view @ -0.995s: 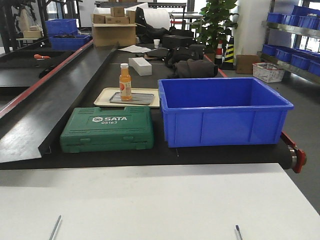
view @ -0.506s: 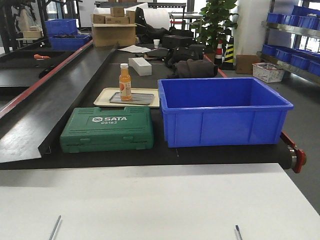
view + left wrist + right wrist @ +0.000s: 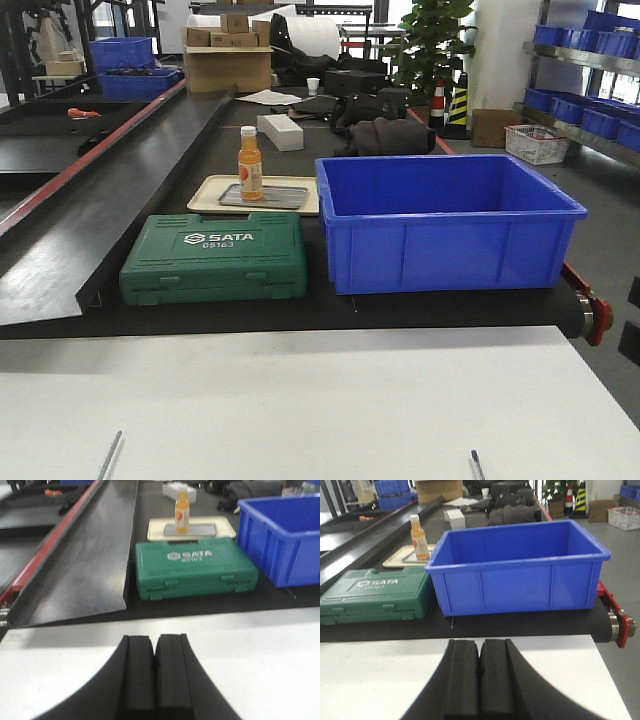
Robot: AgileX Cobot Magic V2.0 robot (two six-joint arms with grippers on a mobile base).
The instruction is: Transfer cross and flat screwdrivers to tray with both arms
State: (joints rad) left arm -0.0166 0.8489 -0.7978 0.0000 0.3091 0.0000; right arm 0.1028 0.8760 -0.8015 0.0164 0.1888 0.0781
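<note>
Two thin steel shafts poke into the bottom edge of the front view on the white table: one screwdriver shaft (image 3: 109, 456) at the left, the other screwdriver shaft (image 3: 477, 465) at the right. Their handles are cut off below the frame, so cross and flat cannot be told apart. No tray shows on the white table. My left gripper (image 3: 154, 639) hovers shut over bare white tabletop with nothing between its pads. My right gripper (image 3: 480, 642) is likewise shut and empty above the table's far edge. Neither wrist view shows a screwdriver.
Beyond the white table (image 3: 320, 400) runs a black belt with a green SATA case (image 3: 214, 258) and a big blue bin (image 3: 447, 220). Behind them a beige tray (image 3: 205, 195) holds a small shiny steel tray and an orange bottle (image 3: 250, 163). A black part (image 3: 632, 335) shows at the right edge.
A black part has come into the front view at the right edge. The two shafts and the items on the belt have not moved.
</note>
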